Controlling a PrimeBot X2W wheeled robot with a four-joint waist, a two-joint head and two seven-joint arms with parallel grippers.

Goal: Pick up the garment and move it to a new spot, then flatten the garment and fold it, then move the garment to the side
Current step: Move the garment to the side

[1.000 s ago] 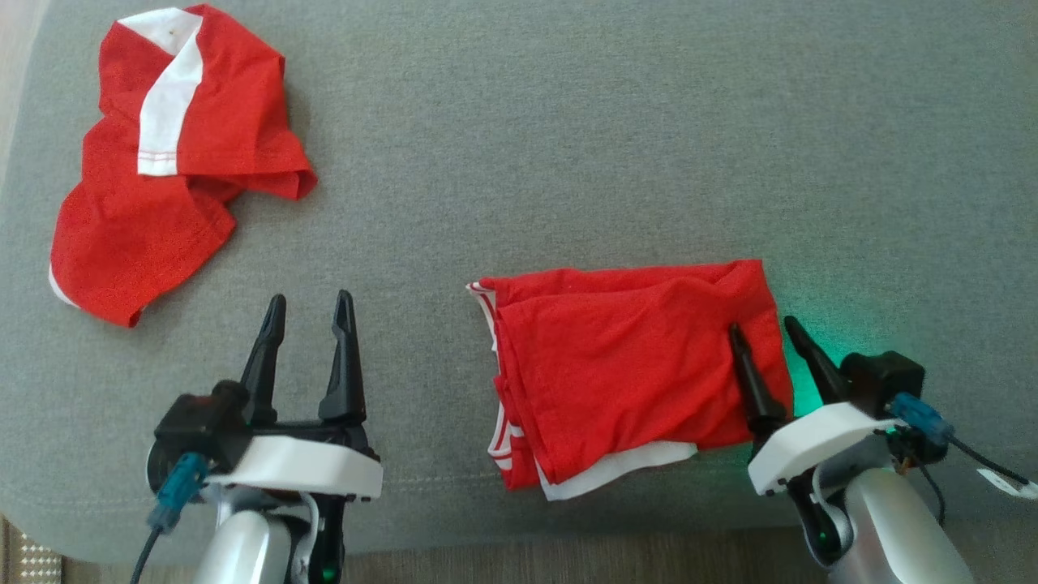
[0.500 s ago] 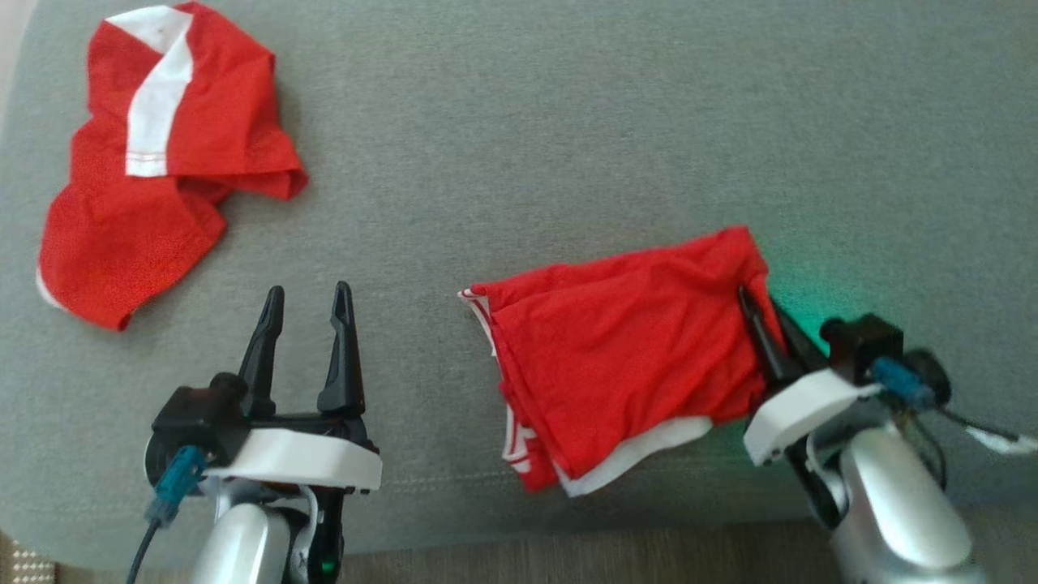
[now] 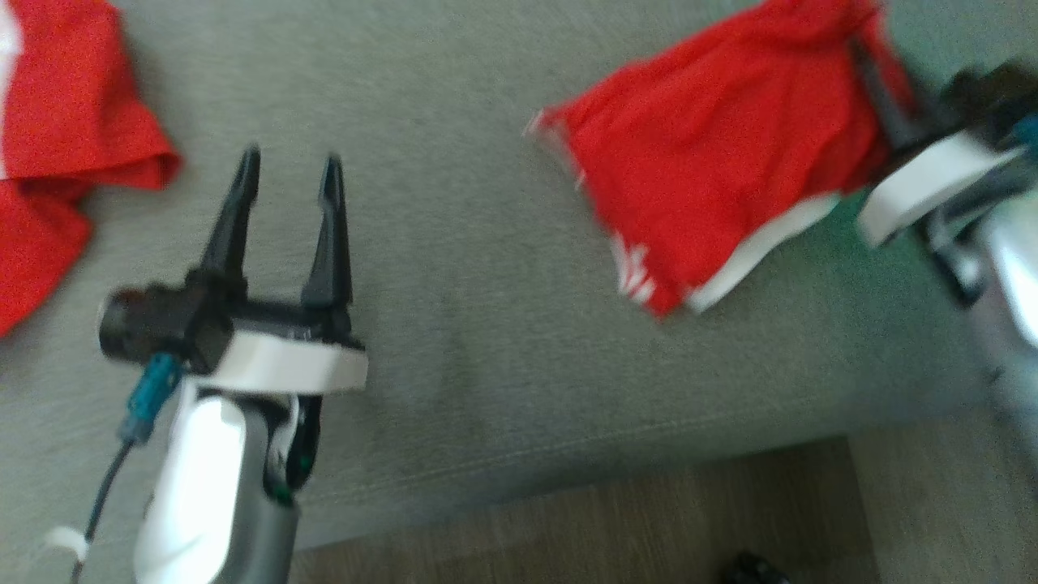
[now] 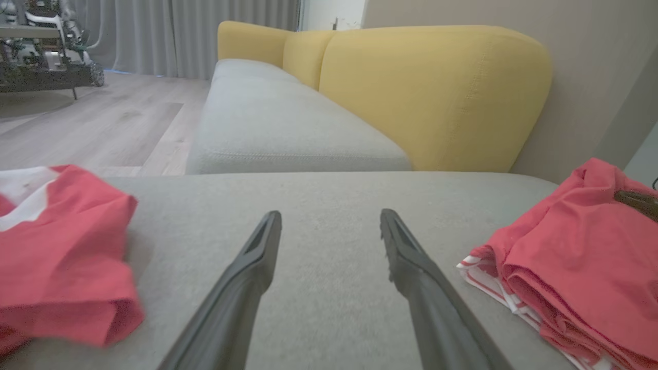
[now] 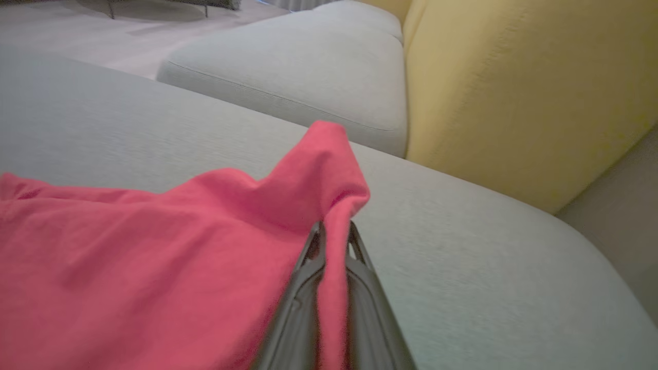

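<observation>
Since the head camera had swung within the last second, shifts across the whole picture were discounted.

Changes:
- Left gripper (image 3: 290,162): as before, fingers spread wide, nothing between them, over bare grey cushion (image 3: 470,243).
- Folded red garment (image 3: 714,162): right of centre on the cushion. Its right edge was now bunched and raised, and the stack sat skewed where it had lain square.
- Right gripper (image 5: 333,234): open astride that edge a second earlier, now clenched on it.
- Judged: fold done, move to the side begun.

Room:
- Second red garment (image 3: 57,138): far left, well apart, with open cushion between.
- Wooden floor (image 3: 649,519): beyond the cushion's near edge, close to the stack.
- Cushion's rounded right end: near the grip, so a rightward drag probably had little margin.
</observation>
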